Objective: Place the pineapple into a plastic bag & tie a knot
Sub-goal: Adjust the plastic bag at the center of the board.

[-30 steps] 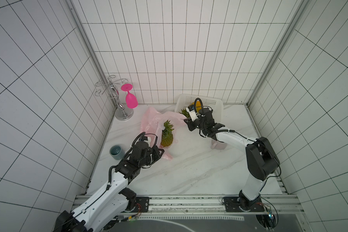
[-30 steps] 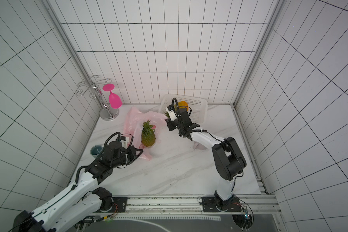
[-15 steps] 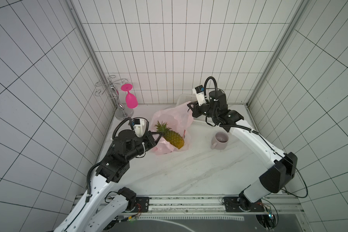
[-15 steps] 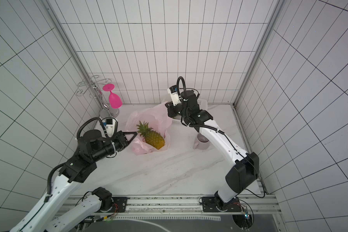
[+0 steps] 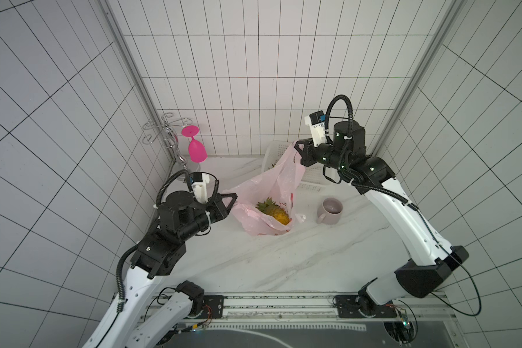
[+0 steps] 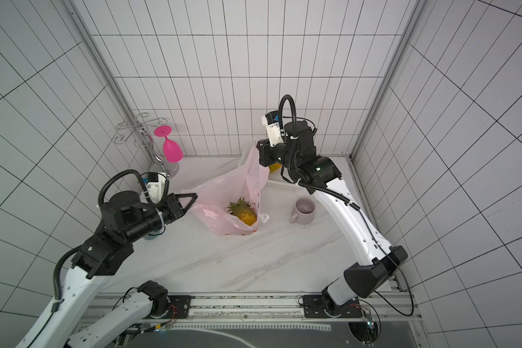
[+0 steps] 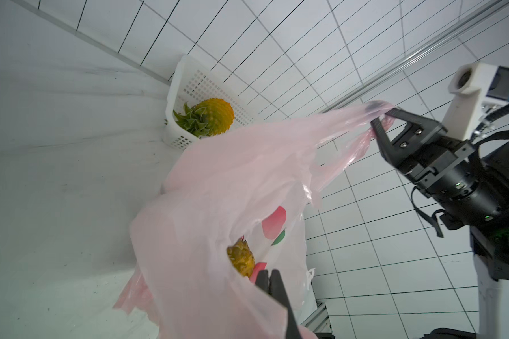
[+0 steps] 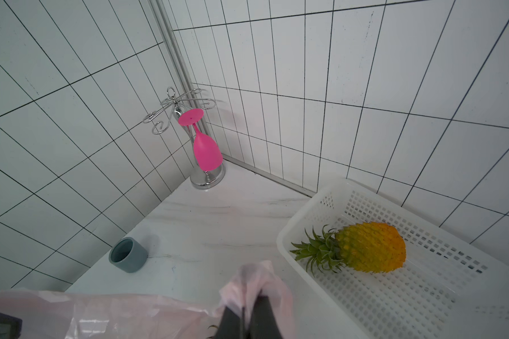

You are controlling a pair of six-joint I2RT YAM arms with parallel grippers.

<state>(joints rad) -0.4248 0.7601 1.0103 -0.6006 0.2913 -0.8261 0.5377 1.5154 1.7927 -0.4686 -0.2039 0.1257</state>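
1. The thin, translucent pale-pink plastic bag with red fruit prints is stretched between the two grippers. Its mouth is open and its lower part hangs above the white marble table.
2. A yellow pineapple with a green leafy crown lies tilted inside the bag, near the bottom.
3. The right gripper is clenched on one pink handle strip and holds it high, above the white basket.
4. The left gripper is clenched on the opposite edge of the bag, lower down.
5. The handles are not yet tied.
6. The white perforated plastic basket stands against the back wall, and a second pineapple lies on its side in it.
7. A pale mauve ceramic mug stands upright near the bag, apart from it.
8. A bright pink wine glass hangs upside down on a chrome wire rack in the back corner.
9. A small grey-blue cup stands near the left arm.
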